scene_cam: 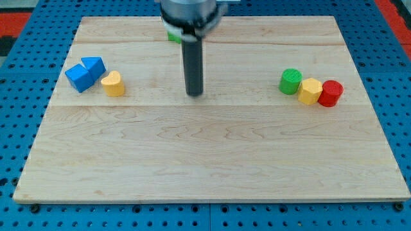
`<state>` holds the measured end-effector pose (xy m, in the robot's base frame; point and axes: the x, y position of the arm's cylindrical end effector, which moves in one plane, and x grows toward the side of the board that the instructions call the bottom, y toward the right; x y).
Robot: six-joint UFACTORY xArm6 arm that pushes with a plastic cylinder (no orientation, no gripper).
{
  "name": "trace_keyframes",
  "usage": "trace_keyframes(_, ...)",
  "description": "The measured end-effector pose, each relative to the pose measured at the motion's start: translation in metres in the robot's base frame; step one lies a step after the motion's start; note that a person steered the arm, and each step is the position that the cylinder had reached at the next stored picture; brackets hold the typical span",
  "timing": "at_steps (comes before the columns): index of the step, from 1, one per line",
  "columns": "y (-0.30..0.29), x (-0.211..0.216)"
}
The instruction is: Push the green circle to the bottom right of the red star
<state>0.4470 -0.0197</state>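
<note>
The green circle [290, 81] stands at the view's right side of the wooden board [212, 167], a short upright cylinder with its round face up; being round, it shows no long axis and no heading that can be read. It is plain bright green with a slightly lighter top. Just beside it toward the view's right sits a yellow block [310, 91], its shape roughly hexagonal, touching or nearly touching the green one, and against that a round red block [331, 93]. My tip [194, 94] rests near the board's middle, well apart from this row and to its left in the view. The arm carries no claw, only the rod. A small green piece [173, 36] peeks out behind the rod near the view's top. Far at the view's left lie two blue blocks [85, 74] touching each other, with a yellow heart [113, 84] just beside them.
</note>
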Motion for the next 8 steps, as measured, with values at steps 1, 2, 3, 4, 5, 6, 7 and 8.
trace_keyframes(1,-0.057,0.059)
trace_keyframes(2,-0.078,0.069)
trace_keyframes(3,-0.078,0.069)
trace_keyframes(4,-0.080,0.069)
trace_keyframes(5,-0.080,0.069)
trace_keyframes(6,-0.089,0.054)
trace_keyframes(7,-0.110,-0.002)
trace_keyframes(8,-0.108,-0.041)
